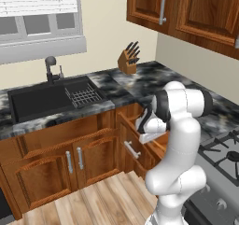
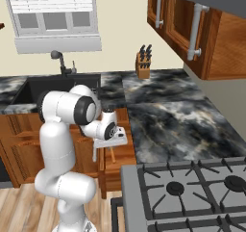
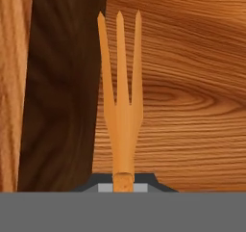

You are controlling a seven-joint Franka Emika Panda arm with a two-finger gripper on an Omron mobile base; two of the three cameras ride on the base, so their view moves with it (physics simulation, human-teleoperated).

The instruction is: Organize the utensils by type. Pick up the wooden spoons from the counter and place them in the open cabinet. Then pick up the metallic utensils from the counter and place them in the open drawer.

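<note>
Fingers (image 3: 123, 186) tight on wooden fork (image 3: 120, 101), over drawer (image 3: 182, 106)

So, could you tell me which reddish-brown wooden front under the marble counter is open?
The wide drawer with the silver bar handle, right of the black sink: it is pulled out, while the two doors under the sink are shut.

Drawer (image 2: 117, 151) floor lies bare beneath the wooden fork (image 3: 120, 96); its wall apparently close beside.

knife block (image 1: 128, 59) upright by wall | sink (image 1: 42, 99) with rack (image 1: 85, 95), possibly wire | stove (image 2: 192, 187)
</note>
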